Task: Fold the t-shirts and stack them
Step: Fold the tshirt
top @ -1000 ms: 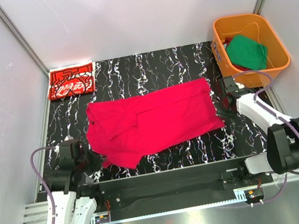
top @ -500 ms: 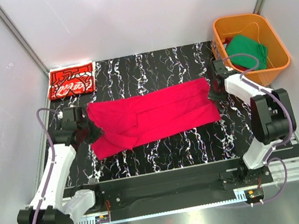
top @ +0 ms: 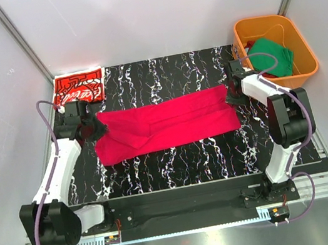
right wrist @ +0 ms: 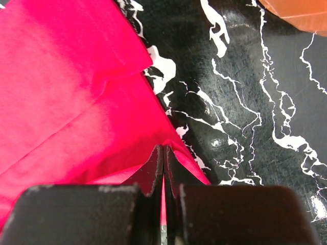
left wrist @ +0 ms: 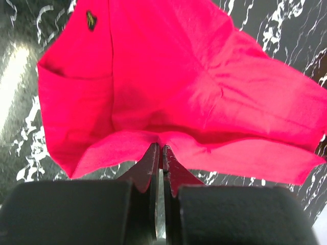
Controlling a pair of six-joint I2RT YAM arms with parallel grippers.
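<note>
Across the tabletop [top: 177, 158], I am pinching the half-folded crimson-red tee [top: 164, 125], left tool [left wrist: 159, 148] and right tool [right wrist: 163, 148] clenched on its ends; the printed red tee [top: 78, 88] is lying folded far-left, the green tee [top: 272, 56] waiting in the orange tub [top: 307, 69].

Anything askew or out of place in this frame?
Only the fold. The crimson t-shirt, pinched at its ends by the left gripper and right gripper, lies uneven: its left end is wider, with a slanted overlapping flap. Nothing looks spilled or damaged.
</note>
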